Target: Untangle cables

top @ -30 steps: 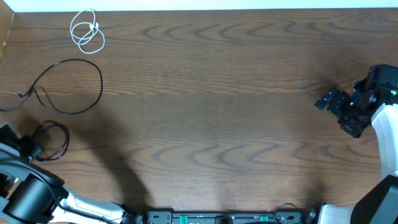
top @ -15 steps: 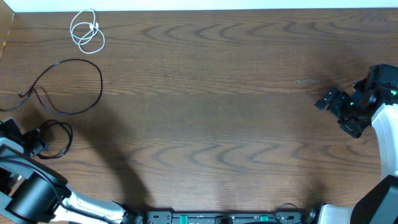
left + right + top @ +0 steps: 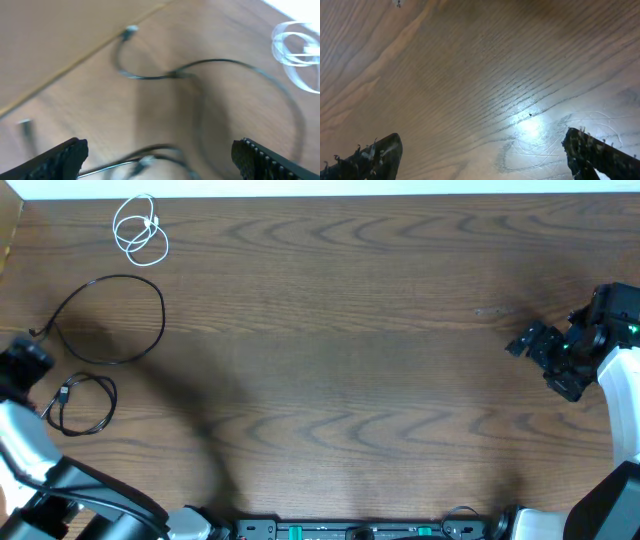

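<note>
Three cables lie apart at the far left of the table. The white cable (image 3: 140, 230) is coiled near the back edge and shows blurred in the left wrist view (image 3: 295, 47). A large black cable loop (image 3: 110, 320) (image 3: 220, 62) lies in front of it. The small black cable (image 3: 85, 405) (image 3: 150, 160) rests on the wood just below my left gripper (image 3: 22, 365) (image 3: 160, 162), which is open and holds nothing. My right gripper (image 3: 535, 345) (image 3: 482, 160) hangs open over bare wood at the far right, far from every cable.
The table's left edge (image 3: 50, 40) runs close beside the black cables, with a lighter surface beyond it. A pale wall borders the back edge (image 3: 320, 188). The arm bases and a rail (image 3: 350, 530) sit along the front edge.
My left gripper has opened and let go of the small black cable, then lifted toward the large loop. The small cable now lies free on the table. The right arm has not moved.
</note>
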### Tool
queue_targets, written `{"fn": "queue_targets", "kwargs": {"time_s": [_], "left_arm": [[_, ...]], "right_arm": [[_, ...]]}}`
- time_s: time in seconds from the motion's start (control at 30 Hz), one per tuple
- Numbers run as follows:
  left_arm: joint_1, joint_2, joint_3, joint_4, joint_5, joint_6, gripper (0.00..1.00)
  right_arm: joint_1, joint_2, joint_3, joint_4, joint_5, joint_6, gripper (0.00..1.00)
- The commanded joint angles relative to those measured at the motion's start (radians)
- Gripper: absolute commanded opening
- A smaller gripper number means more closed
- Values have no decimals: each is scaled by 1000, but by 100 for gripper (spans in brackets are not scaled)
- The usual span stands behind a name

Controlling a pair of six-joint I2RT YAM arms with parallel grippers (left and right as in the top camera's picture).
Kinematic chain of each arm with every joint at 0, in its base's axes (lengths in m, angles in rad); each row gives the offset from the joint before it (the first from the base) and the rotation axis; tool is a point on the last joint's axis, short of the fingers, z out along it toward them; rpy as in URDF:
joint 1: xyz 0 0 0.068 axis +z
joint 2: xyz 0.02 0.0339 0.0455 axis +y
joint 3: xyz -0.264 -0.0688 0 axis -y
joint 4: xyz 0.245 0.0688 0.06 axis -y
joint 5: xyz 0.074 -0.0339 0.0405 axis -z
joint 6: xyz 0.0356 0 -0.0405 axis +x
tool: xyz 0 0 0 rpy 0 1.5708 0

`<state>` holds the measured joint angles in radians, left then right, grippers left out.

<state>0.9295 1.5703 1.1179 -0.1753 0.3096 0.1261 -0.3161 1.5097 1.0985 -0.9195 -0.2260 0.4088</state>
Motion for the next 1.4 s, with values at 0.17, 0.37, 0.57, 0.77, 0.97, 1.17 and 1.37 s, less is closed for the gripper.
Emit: {"fn": "queue_targets", "kwargs": {"time_s": [0.17, 0.37, 0.57, 0.77, 0.97, 1.17, 1.37], "left_arm": [[-374, -66, -5, 1, 68, 11, 98], [-626, -185, -5, 2, 68, 84, 100], [-830, -380, -5, -26, 68, 94, 98], [-995, -599, -5, -148, 68, 94, 98], [-1038, -759, -5, -356, 68, 94, 98], [-1038, -823, -5, -600, 68, 94, 98], [-1038, -814, -5, -779, 68, 94, 98]], "right_arm": [[-4, -11, 5, 0, 8, -13, 99], [-4, -11, 5, 0, 8, -13, 99], [-4, -11, 5, 0, 8, -13, 99], [-4, -11, 5, 0, 8, -13, 99], [-4, -11, 5, 0, 8, -13, 99], [-4, -11, 5, 0, 8, -13, 99], [-4, -11, 5, 0, 8, -13, 99]]}}
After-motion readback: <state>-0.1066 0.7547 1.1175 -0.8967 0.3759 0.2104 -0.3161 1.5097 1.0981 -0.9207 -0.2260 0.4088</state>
